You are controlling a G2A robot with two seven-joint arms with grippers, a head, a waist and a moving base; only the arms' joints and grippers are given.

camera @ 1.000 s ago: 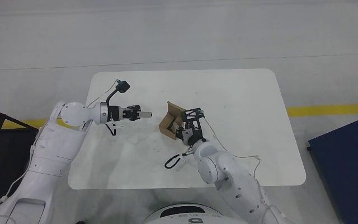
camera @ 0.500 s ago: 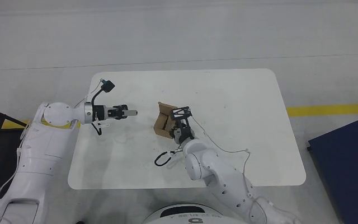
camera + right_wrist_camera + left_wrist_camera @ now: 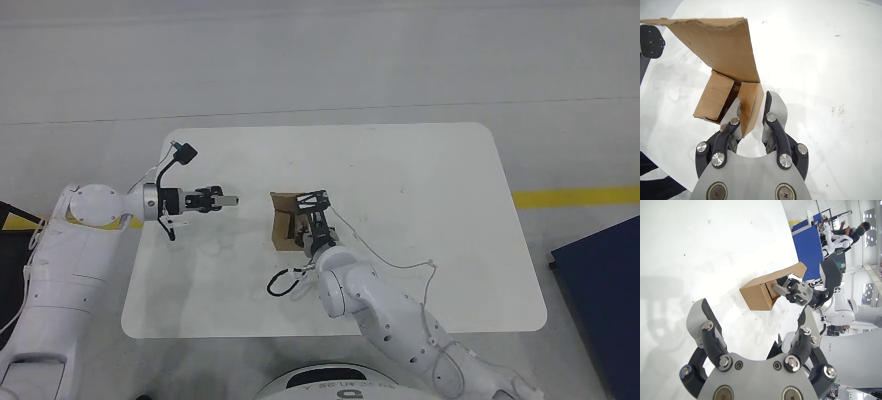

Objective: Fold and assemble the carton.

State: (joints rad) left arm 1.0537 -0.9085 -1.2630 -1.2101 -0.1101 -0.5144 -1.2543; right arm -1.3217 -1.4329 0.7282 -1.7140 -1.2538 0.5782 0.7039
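Note:
The brown cardboard carton (image 3: 283, 218) lies on its side at the middle of the white table (image 3: 420, 180), one long flap (image 3: 725, 47) standing up and its end flaps loose. My right gripper (image 3: 306, 224) is at the carton's open end, closing around a side flap (image 3: 750, 106); one finger (image 3: 734, 108) is inside the carton and the other finger (image 3: 773, 103) is outside it. My left gripper (image 3: 230, 200) hovers open a short way to the carton's left and holds nothing. From the left wrist, the carton (image 3: 757, 296) lies beyond the left gripper (image 3: 755, 317), with the right gripper (image 3: 783, 289) at its far end.
A black cable loop (image 3: 284, 282) and a thin white cable (image 3: 405, 265) trail from the right arm over the table's front half. A blue panel (image 3: 605, 290) stands on the floor to the right. The table's right half is bare.
The right gripper has dragged the carton to the left across the table. The left arm has drawn back to the left, keeping a gap to the carton.

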